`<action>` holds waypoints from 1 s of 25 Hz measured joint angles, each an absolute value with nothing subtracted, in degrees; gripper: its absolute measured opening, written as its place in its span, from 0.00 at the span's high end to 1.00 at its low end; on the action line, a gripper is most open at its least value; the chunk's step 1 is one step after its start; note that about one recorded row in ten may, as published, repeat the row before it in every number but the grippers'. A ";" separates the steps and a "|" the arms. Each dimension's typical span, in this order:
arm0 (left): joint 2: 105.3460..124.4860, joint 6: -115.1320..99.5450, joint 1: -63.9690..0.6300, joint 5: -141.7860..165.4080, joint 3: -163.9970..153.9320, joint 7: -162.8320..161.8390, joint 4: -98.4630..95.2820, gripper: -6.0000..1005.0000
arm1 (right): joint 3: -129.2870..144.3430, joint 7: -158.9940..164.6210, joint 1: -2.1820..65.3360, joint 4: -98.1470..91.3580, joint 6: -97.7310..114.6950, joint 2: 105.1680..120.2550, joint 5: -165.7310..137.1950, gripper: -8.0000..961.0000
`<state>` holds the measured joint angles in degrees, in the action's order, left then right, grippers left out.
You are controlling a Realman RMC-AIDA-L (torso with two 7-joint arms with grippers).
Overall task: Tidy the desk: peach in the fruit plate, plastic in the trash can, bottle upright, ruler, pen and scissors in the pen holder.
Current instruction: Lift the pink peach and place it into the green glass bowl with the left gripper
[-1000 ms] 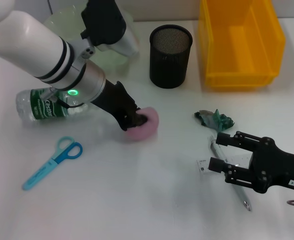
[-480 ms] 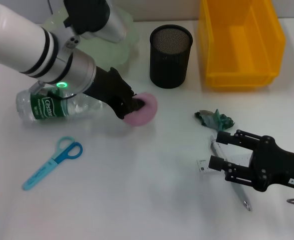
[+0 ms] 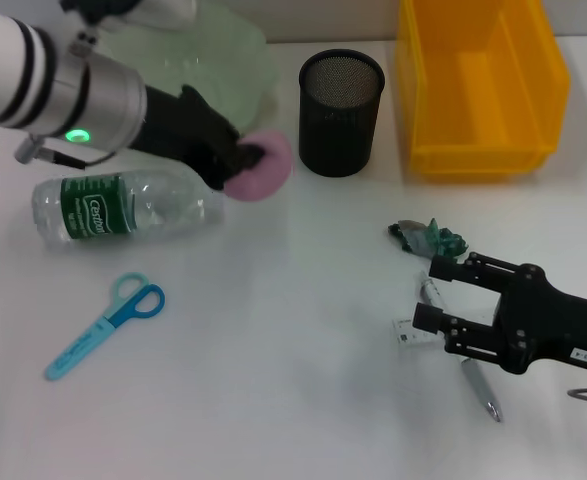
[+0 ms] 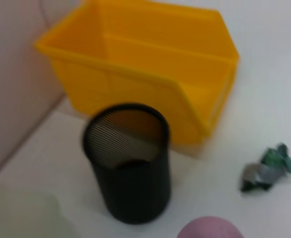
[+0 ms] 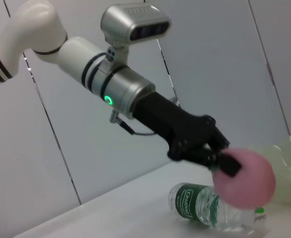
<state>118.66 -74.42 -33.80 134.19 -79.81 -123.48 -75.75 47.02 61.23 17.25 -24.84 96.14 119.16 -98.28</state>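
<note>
The pale green fruit plate [image 3: 208, 60] sits at the far left of the counter [image 3: 293, 340]. The left gripper [image 3: 241, 165], fingers clamped on the pink peach [image 3: 261, 170], should carry it well over the plate, lower it, then release. The right gripper [image 3: 438, 295], fingers spread, waits near the pen [image 3: 473, 378].

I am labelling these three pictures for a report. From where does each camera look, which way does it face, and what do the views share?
Head view: from the robot's head, down onto the table; shows the left gripper holding the peach, and the right gripper above the pen.
Left wrist view: from the left arm, toward the pen holder and yellow bin; none of the robot's body shows.
Right wrist view: from the right arm, sideways at the left arm over the bottle.
All three views show the peach.
</note>
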 joint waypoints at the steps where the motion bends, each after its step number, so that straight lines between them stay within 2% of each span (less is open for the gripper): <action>1: 118.68 -74.28 -33.39 133.92 -78.64 -123.51 -76.88 0.95 | 47.02 61.23 17.28 -24.82 96.11 119.17 -98.27 0.27; 7: 118.69 -72.22 -33.16 132.28 -76.16 -123.51 -77.60 0.94 | 47.02 61.25 17.72 -24.84 96.23 119.26 -98.18 0.27; 14: 118.70 -51.13 -31.76 128.13 -75.11 -122.85 -73.28 0.94 | 47.02 61.26 18.40 -24.55 96.44 119.37 -98.16 0.27; 25: 118.76 -40.02 -33.97 127.45 -75.19 -123.45 -62.30 0.94 | 47.05 61.33 18.72 -24.24 96.67 119.38 -98.15 0.27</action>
<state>118.76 -40.02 -33.97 127.45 -75.19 -123.45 -62.30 47.05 61.33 18.72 -24.24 96.67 119.38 -98.15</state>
